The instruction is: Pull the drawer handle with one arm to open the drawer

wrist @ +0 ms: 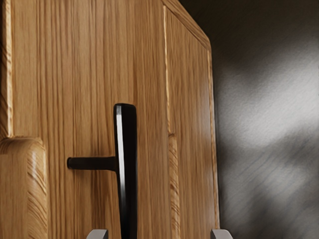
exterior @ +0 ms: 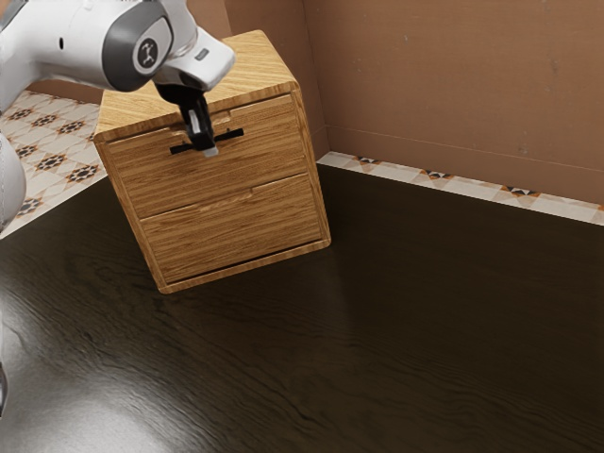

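A light wooden cabinet point(exterior: 280, 88) with two drawers stands on the dark table point(exterior: 396, 349). Its top drawer point(exterior: 264, 151) carries a thin black bar handle point(exterior: 231, 135) and its front looks flush with the cabinet. My black gripper point(exterior: 205, 144) comes down from the upper left and sits right at the middle of that handle. In the wrist view the handle point(wrist: 125, 164) runs between my two grey fingertips point(wrist: 97, 233), nearer to one of them. The fingers stand wide apart, so the gripper is open around the bar.
The lower drawer point(exterior: 236, 226) has no handle that I can see. A brown wall point(exterior: 453, 85) rises behind the table, with patterned floor tiles point(exterior: 47, 142) at the exterior view's left. Bare dark tabletop spreads in front of and to the right of the cabinet.
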{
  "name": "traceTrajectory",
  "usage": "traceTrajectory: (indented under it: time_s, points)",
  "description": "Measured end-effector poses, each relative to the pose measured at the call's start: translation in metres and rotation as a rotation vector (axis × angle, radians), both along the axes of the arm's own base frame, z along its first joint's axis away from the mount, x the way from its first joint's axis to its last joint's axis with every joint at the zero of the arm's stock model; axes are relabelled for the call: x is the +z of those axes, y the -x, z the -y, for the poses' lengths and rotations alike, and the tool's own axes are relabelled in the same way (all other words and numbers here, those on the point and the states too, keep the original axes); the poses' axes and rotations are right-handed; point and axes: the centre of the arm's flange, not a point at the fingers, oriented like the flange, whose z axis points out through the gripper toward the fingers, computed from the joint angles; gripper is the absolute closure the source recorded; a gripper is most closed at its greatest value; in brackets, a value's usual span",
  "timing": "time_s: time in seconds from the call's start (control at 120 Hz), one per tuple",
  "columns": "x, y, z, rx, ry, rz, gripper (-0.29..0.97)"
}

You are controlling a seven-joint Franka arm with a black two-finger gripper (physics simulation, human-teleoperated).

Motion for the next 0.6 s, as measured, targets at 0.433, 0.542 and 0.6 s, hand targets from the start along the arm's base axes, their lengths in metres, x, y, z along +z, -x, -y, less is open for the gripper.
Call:
traceTrajectory:
  time_s: [0.433,0.542,0.6]
  points:
    - [-0.011,0.000,0.002,-0.016,0.007,-0.026,0.54]
    - [-0.008,0.007,0.004,-0.018,0.012,-0.028,0.57]
    - [-0.005,0.012,0.008,-0.023,0.015,-0.028,0.59]
